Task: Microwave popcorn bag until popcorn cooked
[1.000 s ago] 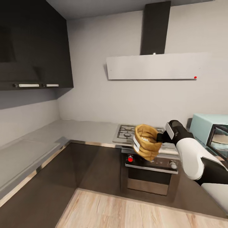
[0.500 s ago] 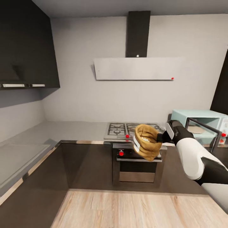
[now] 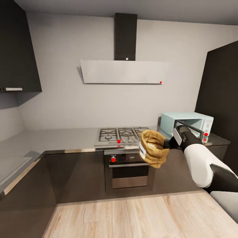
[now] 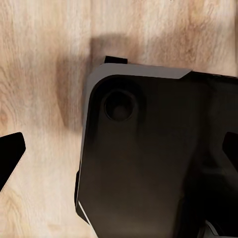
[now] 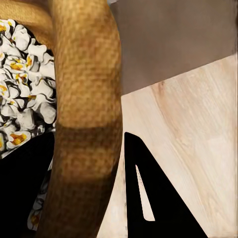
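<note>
My right gripper [image 3: 167,144] is shut on the rolled rim of the popcorn bag [image 3: 152,152], a tan burlap sack with a white striped label, held in the air in front of the oven. In the right wrist view the bag's rim [image 5: 87,99] runs between the dark fingers [image 5: 148,198], and whitish popcorn [image 5: 25,84] with yellow specks fills the bag. The pale blue microwave [image 3: 198,119] stands on the grey countertop [image 3: 49,137] at the right, its dark door swung open. My left gripper [image 4: 119,148] hangs open over the wooden floor and my dark base.
A gas hob [image 3: 120,135] sits over a built-in oven [image 3: 127,168] with red knobs. A range hood [image 3: 120,71] hangs above. A tall dark cabinet [image 3: 219,96] stands right of the microwave, dark upper cabinets [image 3: 16,49] at the left. Wooden floor [image 3: 132,215] lies ahead.
The whole view has swung to the right, bringing the microwave and tall cabinet further into sight. The bag stays held in my right gripper at the same place before me.
</note>
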`<state>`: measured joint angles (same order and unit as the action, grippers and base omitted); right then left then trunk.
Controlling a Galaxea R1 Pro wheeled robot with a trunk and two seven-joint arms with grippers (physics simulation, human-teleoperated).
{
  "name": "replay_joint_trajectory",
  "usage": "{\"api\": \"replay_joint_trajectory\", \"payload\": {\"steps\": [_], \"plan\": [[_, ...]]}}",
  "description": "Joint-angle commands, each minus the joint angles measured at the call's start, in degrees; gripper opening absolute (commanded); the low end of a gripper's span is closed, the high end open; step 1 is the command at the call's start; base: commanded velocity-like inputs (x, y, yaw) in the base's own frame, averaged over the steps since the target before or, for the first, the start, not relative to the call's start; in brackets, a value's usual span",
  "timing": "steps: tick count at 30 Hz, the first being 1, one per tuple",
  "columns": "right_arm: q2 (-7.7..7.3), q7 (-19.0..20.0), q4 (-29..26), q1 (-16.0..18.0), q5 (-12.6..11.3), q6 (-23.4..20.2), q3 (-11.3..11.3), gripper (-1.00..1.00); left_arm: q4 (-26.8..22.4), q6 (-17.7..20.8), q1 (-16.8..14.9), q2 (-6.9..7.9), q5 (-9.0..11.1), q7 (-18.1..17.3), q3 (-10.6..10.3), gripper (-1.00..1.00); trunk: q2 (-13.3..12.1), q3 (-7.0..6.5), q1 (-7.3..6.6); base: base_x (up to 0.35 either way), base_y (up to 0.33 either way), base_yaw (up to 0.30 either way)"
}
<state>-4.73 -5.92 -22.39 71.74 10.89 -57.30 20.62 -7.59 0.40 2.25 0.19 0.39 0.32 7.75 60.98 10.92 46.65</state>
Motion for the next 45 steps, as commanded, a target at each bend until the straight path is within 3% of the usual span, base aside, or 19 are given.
{"api": "replay_joint_trajectory", "payload": {"steps": [1,10,13,15,17,19,22,35,45], "plan": [[0.08,-0.06,-0.03,0.07,0.28,-0.11,0.47,-1.0,-0.14,0.04,0.04,-0.02,0.05,0.03,0.25,1.0,0.05,0.07,0.01,0.0,0.0,-0.296],[0.03,-0.06,-0.03,0.08,0.28,-0.1,0.47,-1.0,-0.14,0.11,0.04,0.01,0.05,0.03,0.25,1.0,0.05,0.07,0.01,0.0,0.0,-0.296],[0.0,-0.1,-0.03,0.07,0.28,-0.11,0.43,-1.0,-0.09,0.18,0.04,0.74,0.06,0.08,0.32,1.0,0.05,0.07,0.01,0.0,0.0,-0.296],[-0.38,-0.13,-0.04,0.07,0.28,-0.12,0.46,-1.0,-0.06,0.34,0.04,2.29,0.1,0.13,0.43,1.0,0.05,0.07,0.01,0.0,0.0,-0.296],[-0.92,-0.14,-0.03,0.07,0.28,-0.15,0.47,-1.0,-0.06,0.29,0.04,5.15,0.13,0.19,0.6,1.0,0.05,0.07,0.01,0.0,0.0,-0.296],[-1.08,-0.14,-0.03,0.07,0.28,-0.14,0.47,-1.0,-0.06,0.46,0.04,6.77,0.13,0.18,1.11,1.0,0.05,0.07,0.01,0.0,0.0,-0.296],[-1.14,-0.14,-0.04,0.07,0.28,-0.14,0.58,-1.0,-0.06,0.54,0.05,7.99,0.13,0.15,1.67,1.0,0.05,0.07,0.01,0.0,0.0,-0.296],[-1.15,-0.14,-0.03,0.07,0.28,-0.11,0.65,-1.0,0.0,0.66,0.04,7.19,0.12,0.12,1.74,1.0,0.05,0.07,0.01,0.0,-0.004,-0.296],[-1.15,-0.14,-0.03,0.07,0.28,-0.09,0.65,-1.0,0.03,0.74,0.04,6.7,0.13,0.12,1.74,1.0,0.05,0.07,0.01,0.0,-0.225,-0.296]]}}
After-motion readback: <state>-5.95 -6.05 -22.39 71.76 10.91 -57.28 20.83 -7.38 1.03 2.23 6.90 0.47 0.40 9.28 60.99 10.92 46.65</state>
